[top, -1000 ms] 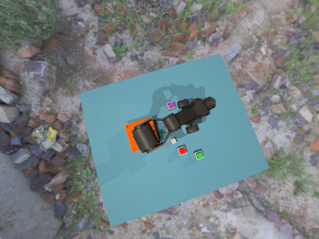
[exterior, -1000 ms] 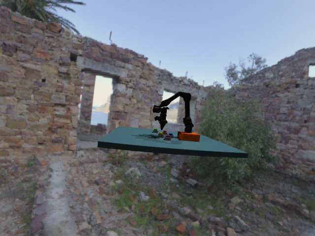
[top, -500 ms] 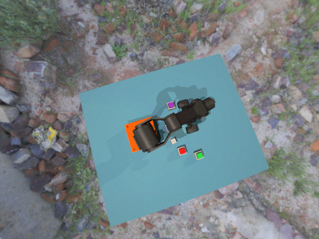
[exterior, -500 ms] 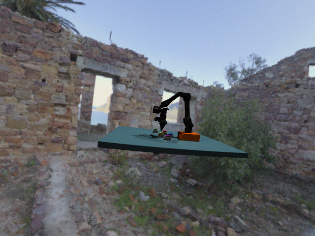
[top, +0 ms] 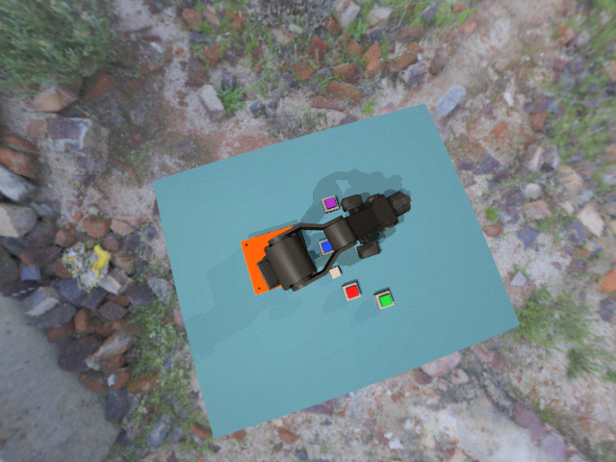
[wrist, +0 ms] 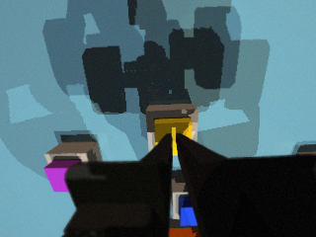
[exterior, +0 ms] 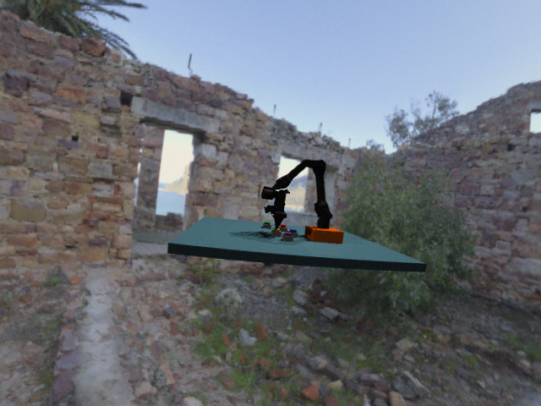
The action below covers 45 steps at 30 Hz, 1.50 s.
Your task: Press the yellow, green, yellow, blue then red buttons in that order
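My gripper [exterior: 276, 227] [wrist: 173, 138] is shut and empty, pointing down with its fingertips at the top of the yellow button [exterior: 275, 231] [wrist: 165, 128]. Whether its cap is pushed down cannot be told. The arm hides the yellow button in the top view. The blue button [top: 325, 246] [exterior: 293, 230] [wrist: 188, 216] is partly covered by the arm in the top view and by a finger in the wrist view. The red button [top: 351, 292] [exterior: 283, 226] and green button [top: 385, 299] [exterior: 266, 224] stand apart from the gripper.
A purple button [top: 330, 202] [exterior: 287, 233] [wrist: 59, 177] stands to one side of the yellow one. A small pale block [top: 335, 271] lies between the blue and red buttons. The orange arm base [top: 252, 269] [exterior: 330, 236] is on the teal table [top: 239, 377] [exterior: 371, 256].
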### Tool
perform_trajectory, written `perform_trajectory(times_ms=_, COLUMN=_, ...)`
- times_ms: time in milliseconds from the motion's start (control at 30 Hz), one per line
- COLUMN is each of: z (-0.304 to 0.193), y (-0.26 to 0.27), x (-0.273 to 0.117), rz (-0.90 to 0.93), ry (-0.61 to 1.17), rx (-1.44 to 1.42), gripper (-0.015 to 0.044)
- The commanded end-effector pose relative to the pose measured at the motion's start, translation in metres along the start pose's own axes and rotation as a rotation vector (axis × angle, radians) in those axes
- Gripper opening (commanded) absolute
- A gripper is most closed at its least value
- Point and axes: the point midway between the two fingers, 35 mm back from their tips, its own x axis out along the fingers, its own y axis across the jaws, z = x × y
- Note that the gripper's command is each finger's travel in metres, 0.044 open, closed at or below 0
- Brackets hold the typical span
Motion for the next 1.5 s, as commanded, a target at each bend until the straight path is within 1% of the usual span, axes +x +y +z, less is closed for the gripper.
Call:
perform_trajectory(times_ms=0, z=-0.001, y=0.0, x=0.006, rz=0.001, ry=0.004, rx=-0.004, gripper=0.002)
perform_trajectory(times_ms=633, z=-0.001, y=0.0, x=0.006, rz=0.001, ry=0.004, rx=-0.004, gripper=0.002)
perform_trajectory(times_ms=667, z=0.0, y=0.0, x=0.003, rz=0.0, ry=0.001, rx=0.0, gripper=0.002)
perform_trajectory(times_ms=767, z=-0.001, y=0.0, x=-0.025, rz=0.001, ry=0.003, rx=-0.004, gripper=0.002)
perform_trajectory(times_ms=933, z=-0.001, y=0.0, x=-0.03, rz=0.001, ry=0.004, rx=-0.004, gripper=0.002)
perform_trajectory(times_ms=967, z=0.0, y=0.0, x=-0.038, rz=0.001, ry=0.004, rx=-0.004, gripper=0.002)
perform_trajectory(times_ms=1067, z=0.0, y=0.0, x=-0.079, rz=0.002, ry=0.003, rx=-0.004, gripper=0.002)
perform_trajectory(times_ms=1100, z=0.0, y=0.0, x=-0.087, rz=0.002, ry=0.004, rx=-0.004, gripper=0.002)
perform_trajectory(times_ms=1300, z=0.001, y=-0.002, x=-0.09, rz=0.002, ry=0.003, rx=-0.004, gripper=0.002)
perform_trajectory(times_ms=1367, z=0.01, y=-0.019, x=-0.091, rz=0.0, ry=0.003, rx=-0.004, gripper=0.002)
perform_trajectory(times_ms=1467, z=0.027, y=-0.061, x=-0.092, rz=-0.003, ry=0.002, rx=-0.005, gripper=0.002)
